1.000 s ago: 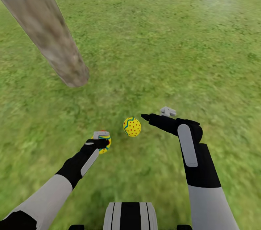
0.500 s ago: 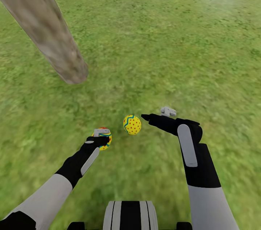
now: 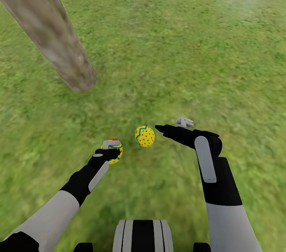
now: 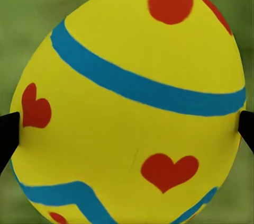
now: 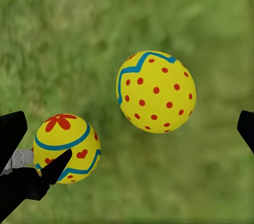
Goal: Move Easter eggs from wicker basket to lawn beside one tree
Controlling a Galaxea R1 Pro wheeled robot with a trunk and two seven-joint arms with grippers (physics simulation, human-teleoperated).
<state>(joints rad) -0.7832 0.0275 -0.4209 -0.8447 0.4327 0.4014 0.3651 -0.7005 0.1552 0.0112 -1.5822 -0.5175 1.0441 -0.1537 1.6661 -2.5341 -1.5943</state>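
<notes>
My left gripper (image 3: pixel 112 149) is open around a yellow Easter egg (image 3: pixel 115 151) with blue bands and red hearts, resting on the lawn (image 3: pixel 178 45). Up close, this egg (image 4: pixel 132 107) sits between the two black fingertips (image 4: pixel 7 135). A second Easter egg (image 3: pixel 145 136), yellow with red dots and a blue zigzag, lies on the grass between my hands. My right gripper (image 3: pixel 171 125) stands open just right of it, empty. From the right wrist, the dotted egg (image 5: pixel 156 91) lies ahead and the heart egg (image 5: pixel 66 147) beside it. The wicker basket is out of view.
The tree (image 3: pixel 59 41), a thick grey-brown trunk, meets the grass at the upper left, a short way beyond the eggs. Mottled green lawn stretches ahead and to the right. My base (image 3: pixel 143 236) shows at the bottom edge.
My left gripper has edged slightly forward around the heart egg. The dotted egg and my right arm have stayed put.
</notes>
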